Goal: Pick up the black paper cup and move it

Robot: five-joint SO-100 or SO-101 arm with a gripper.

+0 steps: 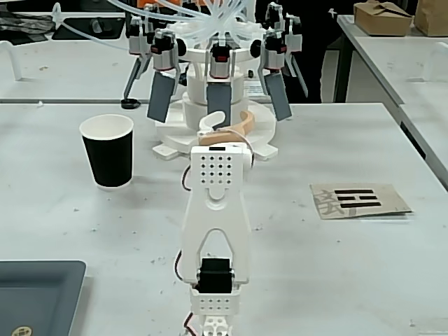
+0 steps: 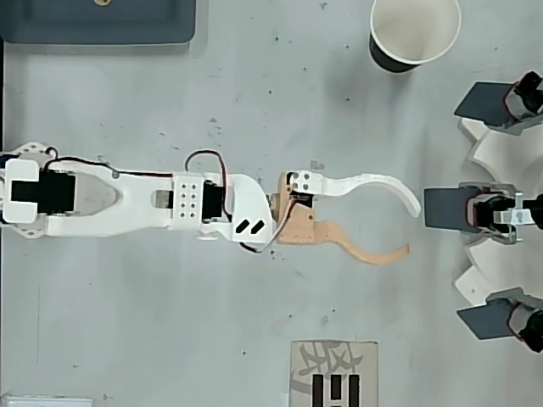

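Your claw (image 2: 411,227) hangs with its white and tan fingers spread wide apart and empty, pointed straight at the white machine (image 1: 217,105) with the dark grey paddles (image 2: 448,208), not at the target. The black paper cup (image 1: 108,150) stands upright on the tabletop (image 1: 336,280), well off to the left of the arm in the fixed view and at the top edge in the overhead view (image 2: 414,32), clear of everything around it.

The main hazard is the machine: in the overhead view the fingertips sit close to the middle paddle, so reaching forward or swinging without first pulling back could clip it.

The cup is the second risk. It looks light and empty, and a finger meeting its wall side-on would likely tip or skid it rather than seat it. Bring the spread fingers around it squarely before you close them. Squeeze too hard and the paper wall may buckle; too high and the rolled rim may slip free.

Mind the grey tray (image 1: 38,297) near the arm's base and the printed card (image 1: 360,201) if you carry the cup across.
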